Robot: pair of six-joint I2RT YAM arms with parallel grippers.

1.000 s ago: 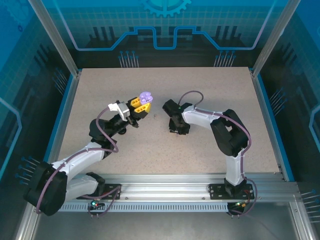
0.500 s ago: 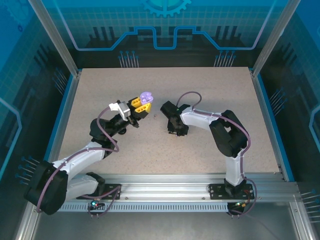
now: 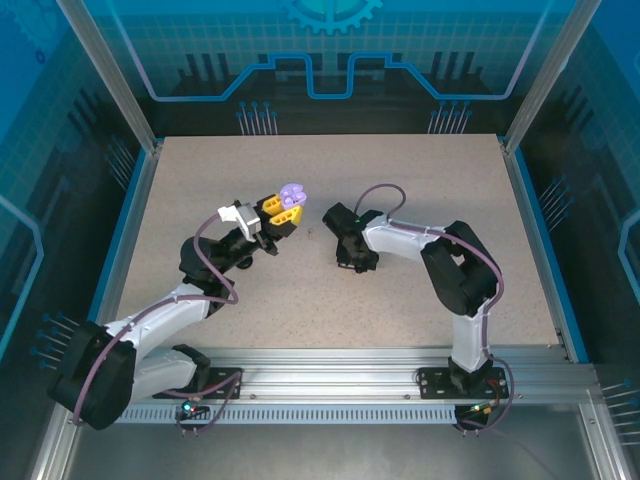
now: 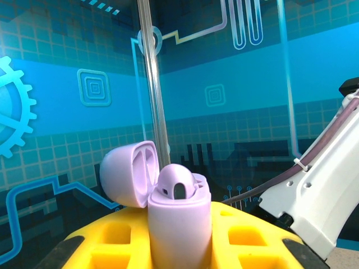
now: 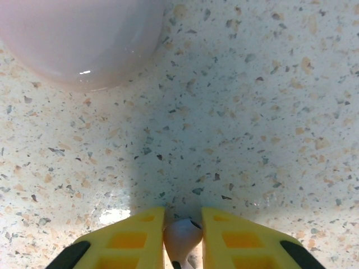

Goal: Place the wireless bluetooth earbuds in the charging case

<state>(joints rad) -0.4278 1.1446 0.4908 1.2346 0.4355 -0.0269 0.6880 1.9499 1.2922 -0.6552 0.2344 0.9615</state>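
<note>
My left gripper [image 3: 285,208] holds the purple charging case [image 4: 179,224] upright above the table, shut on its body. The case's lid [image 4: 126,174] is swung open to the left, and one purple earbud [image 4: 176,185] sits in the case. From above, the case [image 3: 291,193] shows between the yellow fingers. My right gripper [image 3: 347,256] points down at the table to the right of it. In the right wrist view its yellow fingers [image 5: 129,241] press on both sides of a pale lilac earbud [image 5: 183,238] lying on the speckled table top [image 5: 235,112].
A rounded pale pink thing [image 5: 78,39], likely another case, lies on the table just beyond the right gripper. The right arm's white link [image 4: 320,190] crosses the left wrist view at the right. Blue walls and metal posts [image 3: 110,90] ring the table.
The right gripper's jaws have narrowed onto the earbud on the table, with the wrist barely shifting. The left arm and the case have stayed put.
</note>
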